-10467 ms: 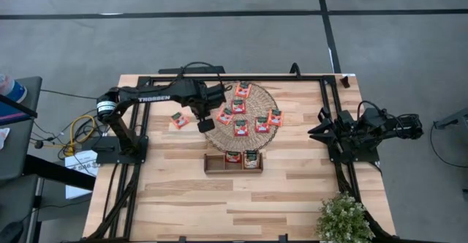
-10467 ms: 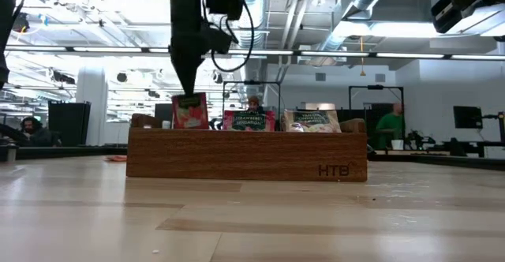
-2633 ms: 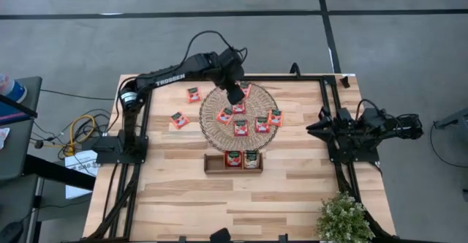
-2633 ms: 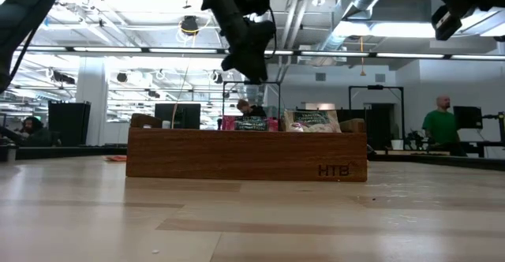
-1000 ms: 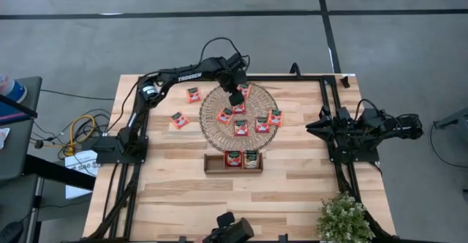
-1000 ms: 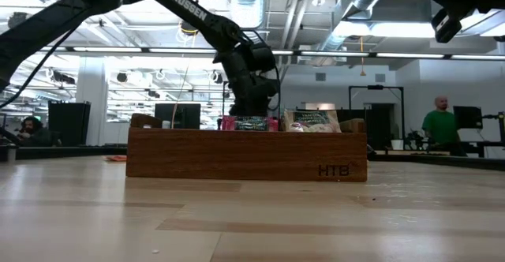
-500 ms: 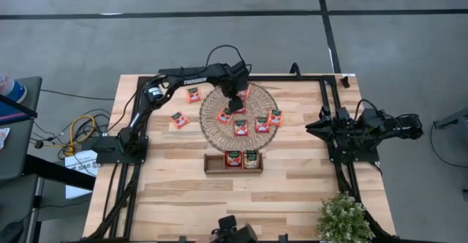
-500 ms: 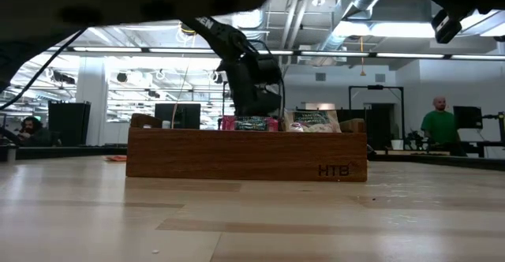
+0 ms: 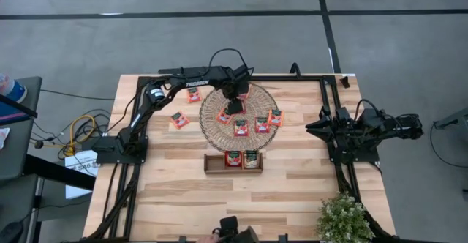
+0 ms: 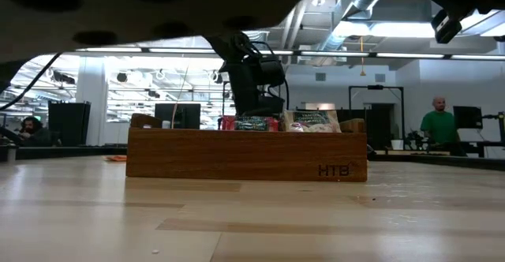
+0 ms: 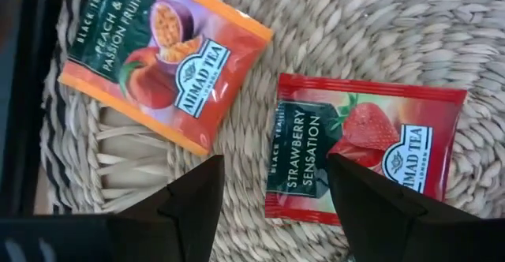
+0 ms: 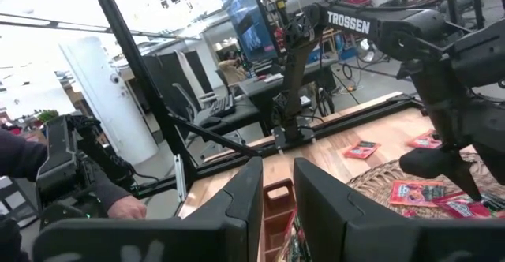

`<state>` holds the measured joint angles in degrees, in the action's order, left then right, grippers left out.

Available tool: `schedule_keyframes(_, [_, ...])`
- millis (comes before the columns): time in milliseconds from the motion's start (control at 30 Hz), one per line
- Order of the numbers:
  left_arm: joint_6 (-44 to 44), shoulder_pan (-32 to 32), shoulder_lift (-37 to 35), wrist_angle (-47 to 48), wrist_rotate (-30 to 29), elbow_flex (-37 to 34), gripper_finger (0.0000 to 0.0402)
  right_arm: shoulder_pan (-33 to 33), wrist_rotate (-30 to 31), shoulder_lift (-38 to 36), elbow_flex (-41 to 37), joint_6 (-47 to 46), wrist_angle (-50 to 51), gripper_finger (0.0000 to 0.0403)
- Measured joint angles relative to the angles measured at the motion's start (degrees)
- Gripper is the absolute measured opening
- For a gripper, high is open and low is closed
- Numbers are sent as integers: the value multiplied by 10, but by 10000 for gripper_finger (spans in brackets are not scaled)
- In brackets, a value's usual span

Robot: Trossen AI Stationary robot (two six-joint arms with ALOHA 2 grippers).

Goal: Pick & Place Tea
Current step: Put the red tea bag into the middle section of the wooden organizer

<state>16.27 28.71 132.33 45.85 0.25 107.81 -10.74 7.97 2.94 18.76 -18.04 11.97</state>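
Your left pincer point(image 9: 236, 105) is hanging low over the round woven mat point(image 9: 212, 126), near its far-left part, with its two dark fingers point(image 11: 193, 207) standing wide apart and gripping nothing. In the left wrist view the fingers are straddling the edge of a red strawberry sachet point(image 11: 359, 158), which is lying flat on the weave, while an orange peach-and-passion-fruit sachet point(image 11: 158, 61) is lying just beside it, tilted and not touching it.

From above, you are seeing several more red-orange tea sachets point(image 9: 262, 124) spread over the mat, and two others lying on the bare worktop point(image 9: 292, 192) to the left of the mat: one point(image 9: 193, 94) near the far edge, one point(image 9: 179, 120) closer in. The small wooden tray point(image 9: 214, 164) is sitting just in front of the mat; its left compartment is showing empty wood, while the middle one is holding a red sachet point(image 9: 232, 157) and the right one a pale, green-topped sachet point(image 9: 251, 159).

Your right pincer point(image 9: 314, 130) is resting at the right edge of the worktop, well apart from the tea. In the right wrist view its fingers point(image 12: 237, 215) are standing slightly parted with nothing between them.

A person in green point(image 10: 435, 128) is standing in the room behind the worktop.
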Motion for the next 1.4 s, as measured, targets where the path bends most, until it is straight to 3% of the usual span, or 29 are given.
schedule_keyframes(433, [9,2,0,7,45,0,212,0,0,0,0,0,0,66])
schedule_keyframes(1033, [9,2,0,8,42,0,94,0,-1,0,0,0,0,66])
schedule_keyframes(1400, [6,2,0,8,40,0,66,0,-2,0,0,0,0,66])
